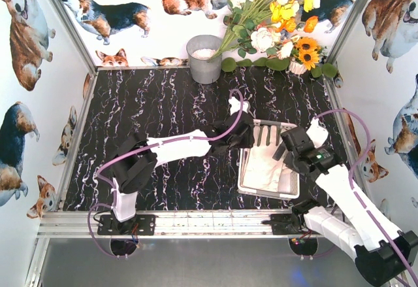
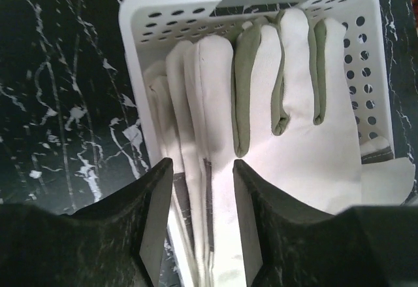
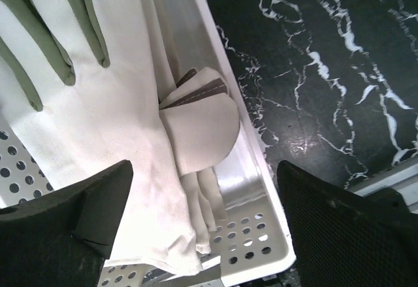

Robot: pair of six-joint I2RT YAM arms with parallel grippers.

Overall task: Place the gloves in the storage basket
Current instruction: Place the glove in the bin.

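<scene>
As seen from above, gloves [image 1: 268, 172] stacked in basket [image 1: 242, 169], right of centre on surface [image 1: 163, 104].
Left jaws at basket's left rim, right jaws over its right side; top glove's fingers pointing to far end. From left wrist: jaws parted, released, glove edges showing in gap. From right wrist: jaws spread wide, released, clasping nothing, above rounded glove flap beside basket wall.
</scene>
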